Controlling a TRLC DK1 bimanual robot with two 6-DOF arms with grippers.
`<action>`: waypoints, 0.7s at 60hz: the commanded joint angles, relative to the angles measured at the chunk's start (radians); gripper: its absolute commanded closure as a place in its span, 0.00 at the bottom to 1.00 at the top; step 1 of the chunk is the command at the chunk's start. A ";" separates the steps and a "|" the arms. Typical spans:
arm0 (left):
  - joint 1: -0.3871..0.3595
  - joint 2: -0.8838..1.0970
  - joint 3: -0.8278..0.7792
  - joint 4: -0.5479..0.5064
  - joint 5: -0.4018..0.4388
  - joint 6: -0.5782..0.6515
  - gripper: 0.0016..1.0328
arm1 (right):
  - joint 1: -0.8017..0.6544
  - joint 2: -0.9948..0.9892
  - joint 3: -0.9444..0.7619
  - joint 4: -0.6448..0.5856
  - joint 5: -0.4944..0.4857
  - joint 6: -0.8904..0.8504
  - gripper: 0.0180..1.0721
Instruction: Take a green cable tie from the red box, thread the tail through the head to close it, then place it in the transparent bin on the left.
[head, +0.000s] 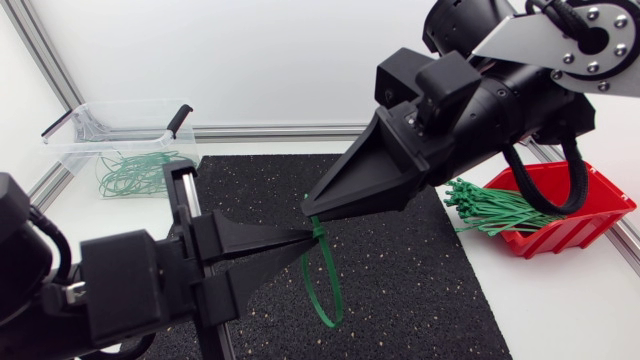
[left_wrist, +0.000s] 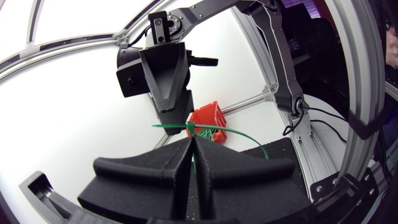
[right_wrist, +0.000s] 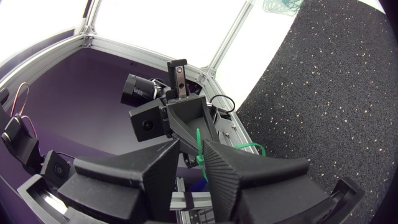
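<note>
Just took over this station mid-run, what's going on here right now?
The left arm holds one green cable tie in the air over the black mat. The left gripper pinches it, the right gripper is open at nearly the same spot, and the rest hangs below as a loop. The tail is through the head. Spare ties spill from the red box; the transparent bin already holds looped ties.
</note>
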 joint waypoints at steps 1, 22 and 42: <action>-0.006 0.008 0.020 0.020 -0.011 0.021 0.96 | 0.004 0.013 0.015 -0.014 -0.005 -0.028 0.82; -0.014 0.003 0.018 0.018 -0.020 0.010 0.96 | -0.015 0.013 0.042 -0.014 -0.007 -0.038 0.95; -0.120 0.005 0.001 0.011 -0.072 0.009 0.96 | -0.033 0.116 0.173 0.001 -0.005 0.005 0.95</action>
